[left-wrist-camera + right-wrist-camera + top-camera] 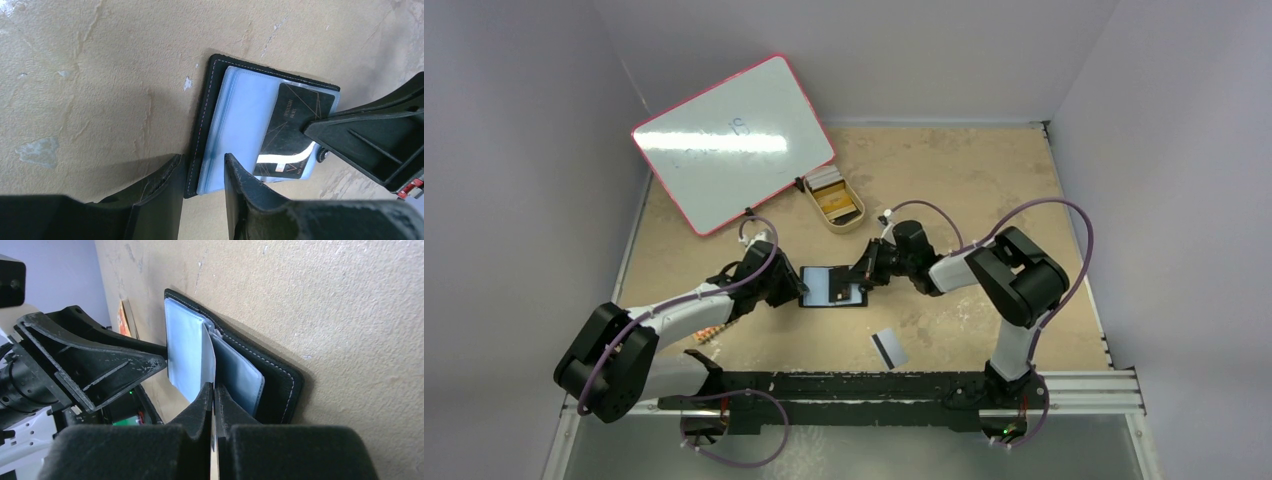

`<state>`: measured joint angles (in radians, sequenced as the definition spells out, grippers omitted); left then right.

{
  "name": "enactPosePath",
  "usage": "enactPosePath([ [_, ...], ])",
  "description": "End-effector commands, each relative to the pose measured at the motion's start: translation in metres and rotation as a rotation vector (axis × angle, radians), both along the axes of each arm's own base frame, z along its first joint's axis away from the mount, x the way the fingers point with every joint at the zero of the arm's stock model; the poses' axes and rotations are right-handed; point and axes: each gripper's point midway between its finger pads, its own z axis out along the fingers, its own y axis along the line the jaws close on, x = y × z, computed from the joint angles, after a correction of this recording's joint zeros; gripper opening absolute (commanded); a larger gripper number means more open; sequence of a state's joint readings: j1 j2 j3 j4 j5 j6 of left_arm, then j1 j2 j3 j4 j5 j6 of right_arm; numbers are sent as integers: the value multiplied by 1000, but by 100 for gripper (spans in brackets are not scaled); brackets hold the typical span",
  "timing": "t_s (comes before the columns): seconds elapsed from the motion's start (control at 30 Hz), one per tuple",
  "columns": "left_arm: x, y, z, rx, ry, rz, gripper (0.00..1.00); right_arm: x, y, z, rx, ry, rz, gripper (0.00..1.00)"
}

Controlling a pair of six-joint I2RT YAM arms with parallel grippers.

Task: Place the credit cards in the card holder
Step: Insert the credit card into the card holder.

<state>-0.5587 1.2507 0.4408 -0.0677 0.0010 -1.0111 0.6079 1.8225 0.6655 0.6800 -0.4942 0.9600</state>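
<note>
The card holder (824, 287) lies open on the table, black outside with grey-blue pockets (240, 120). My right gripper (864, 283) is shut on a dark credit card (295, 130) with thin line markings. It holds the card against the holder's right pockets; in the right wrist view the card (208, 357) shows edge-on between my fingers (213, 388). My left gripper (796, 290) is partly open. Its fingers straddle the holder's left edge (202, 159), one over the blue pockets. A pale card with a black stripe (890, 347) lies nearer the arm bases.
A tan oval tray (844, 222) holding more cards stands behind the holder. A pink-rimmed whiteboard (734, 142) leans at the back left. A small orange board (711, 333) lies under my left arm. Grey walls enclose the table on three sides.
</note>
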Motion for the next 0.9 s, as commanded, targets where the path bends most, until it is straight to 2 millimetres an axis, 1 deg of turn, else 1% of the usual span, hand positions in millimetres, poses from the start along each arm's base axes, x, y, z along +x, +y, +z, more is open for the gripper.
enactPosePath([
  [0.0, -30, 17, -28, 75, 117, -8, 34, -1, 6, -8, 0, -16, 32, 0],
  [0.3, -29, 16, -27, 65, 112, -3, 34, 2, 8, -9, -1, -13, 17, 0],
  [0.53, -30, 15, -25, 55, 109, -2, 34, 0, 17, -8, 23, -8, 18, 0],
  [0.63, -31, 14, -26, 47, 110, -1, 33, 0, 21, -9, 18, -2, 16, 2],
  [0.7, -31, 12, -26, 39, 111, -3, 34, 1, 23, -9, 10, -2, 14, 5],
  [0.77, -32, 10, -25, 23, 105, -8, 33, 2, 23, -12, -44, -1, 13, 12],
  [0.83, -32, 7, -23, 8, 101, -12, 34, 5, 16, -16, -138, -5, 4, 21],
  [0.87, -32, 7, -23, 7, 103, -13, 34, 6, 13, -14, -167, -15, -2, 24],
])
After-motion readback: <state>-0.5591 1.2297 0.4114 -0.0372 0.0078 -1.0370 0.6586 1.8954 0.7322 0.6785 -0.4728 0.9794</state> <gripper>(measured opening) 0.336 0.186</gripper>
